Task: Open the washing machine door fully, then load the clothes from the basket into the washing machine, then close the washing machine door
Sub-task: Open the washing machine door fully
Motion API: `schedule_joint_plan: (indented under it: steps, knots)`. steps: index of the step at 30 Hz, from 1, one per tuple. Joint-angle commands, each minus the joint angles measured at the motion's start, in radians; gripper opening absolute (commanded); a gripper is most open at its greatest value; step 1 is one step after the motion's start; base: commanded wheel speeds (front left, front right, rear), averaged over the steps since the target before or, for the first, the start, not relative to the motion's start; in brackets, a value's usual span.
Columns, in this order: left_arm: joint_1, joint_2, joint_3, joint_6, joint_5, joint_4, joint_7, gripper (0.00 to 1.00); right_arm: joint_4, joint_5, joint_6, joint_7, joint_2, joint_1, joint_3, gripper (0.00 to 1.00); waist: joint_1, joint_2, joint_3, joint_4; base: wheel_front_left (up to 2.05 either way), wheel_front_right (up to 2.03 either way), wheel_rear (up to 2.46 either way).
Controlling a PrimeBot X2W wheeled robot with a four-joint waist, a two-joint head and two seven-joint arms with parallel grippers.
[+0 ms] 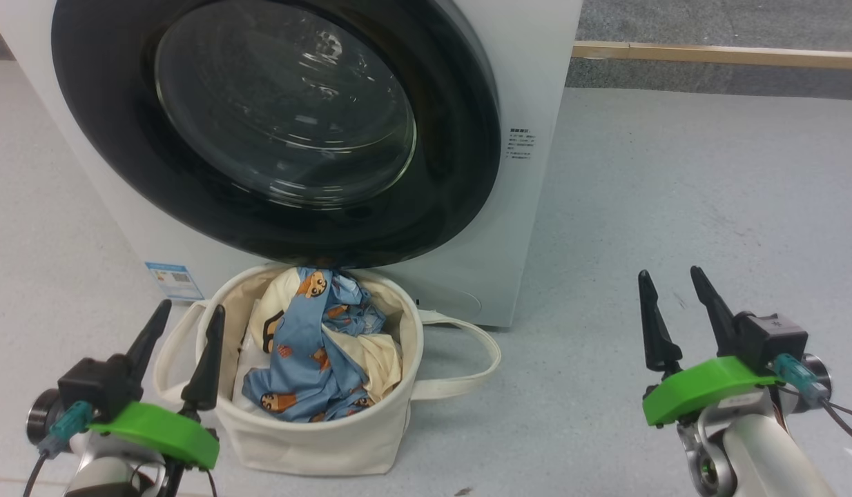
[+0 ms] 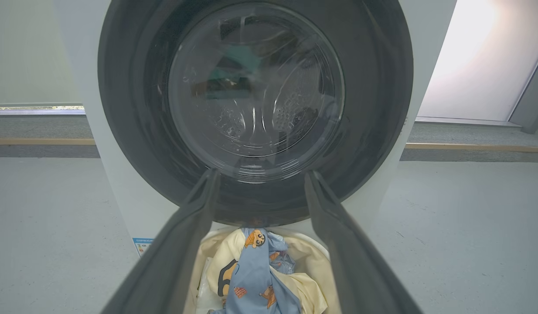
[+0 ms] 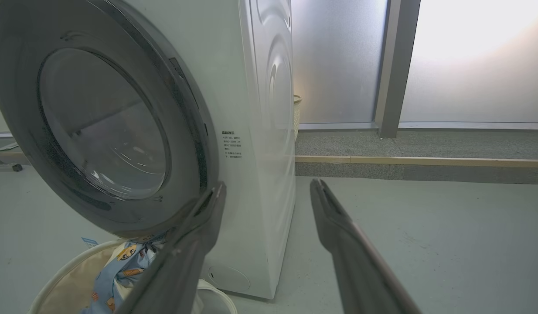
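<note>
The washing machine (image 1: 529,83) (image 2: 120,192) (image 3: 260,131) is big and white. Its door (image 1: 274,124) (image 2: 256,96) (image 3: 103,126), a glossy black rim around domed glass, covers the opening. In the right wrist view the door's right edge seems to stand a little off the front. Below the door sits the basket (image 1: 315,442) (image 2: 312,244) (image 3: 64,279), a cream canvas tub. It holds the clothes (image 1: 308,345) (image 2: 256,279) (image 3: 120,266): blue bear-print fabric and a cream-yellow garment. My left gripper (image 1: 191,307) (image 2: 261,173) is open at the basket's left rim. My right gripper (image 1: 670,272) (image 3: 269,183) is open over bare floor.
One basket handle (image 1: 467,359) loops out onto the grey floor (image 1: 674,193) to the right. A raised step with a wooden edge (image 1: 716,54) runs behind the machine on the right. Frosted glass panels (image 3: 469,65) stand beyond it. A blue sticker (image 1: 169,279) marks the machine's lower left.
</note>
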Motion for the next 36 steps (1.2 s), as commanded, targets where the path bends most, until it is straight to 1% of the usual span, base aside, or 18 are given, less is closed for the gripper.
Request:
schedule_joint_plan:
  steps: [1, 9, 23, 31, 36]
  knots:
    - [-0.047, 0.034, 0.033, 0.001, -0.007, -0.033, -0.012, 1.0, -0.031, 0.005, 0.0, -0.012, -0.002, -0.018, 0.016, 1.0, 0.0, 0.0, 0.001, 0.0, 0.12, 0.12, -0.23]
    - [-0.046, 0.038, 0.035, 0.001, -0.007, -0.031, -0.012, 1.0, -0.028, 0.012, 0.0, -0.012, 0.001, -0.019, 0.012, 1.0, 0.0, 0.0, 0.004, 0.001, 0.0, 0.0, -0.01]
    - [-0.04, 0.025, 0.065, 0.001, 0.007, -0.03, -0.012, 1.0, -0.027, 0.016, 0.0, -0.012, 0.02, -0.022, -0.022, 1.0, 0.0, 0.0, 0.006, 0.001, 0.0, 0.0, 0.0]
    - [-0.033, 0.001, 0.098, 0.002, -0.001, -0.029, -0.012, 1.0, -0.021, 0.019, 0.0, -0.012, 0.03, -0.025, -0.043, 1.0, 0.0, 0.0, 0.011, 0.005, 0.0, 0.0, 0.0]
    - [-0.036, -0.023, 0.133, 0.004, -0.007, -0.071, -0.012, 1.0, -0.019, 0.027, 0.0, -0.012, 0.042, -0.039, -0.064, 1.0, 0.0, 0.0, 0.039, 0.017, 0.0, 0.0, 0.0]
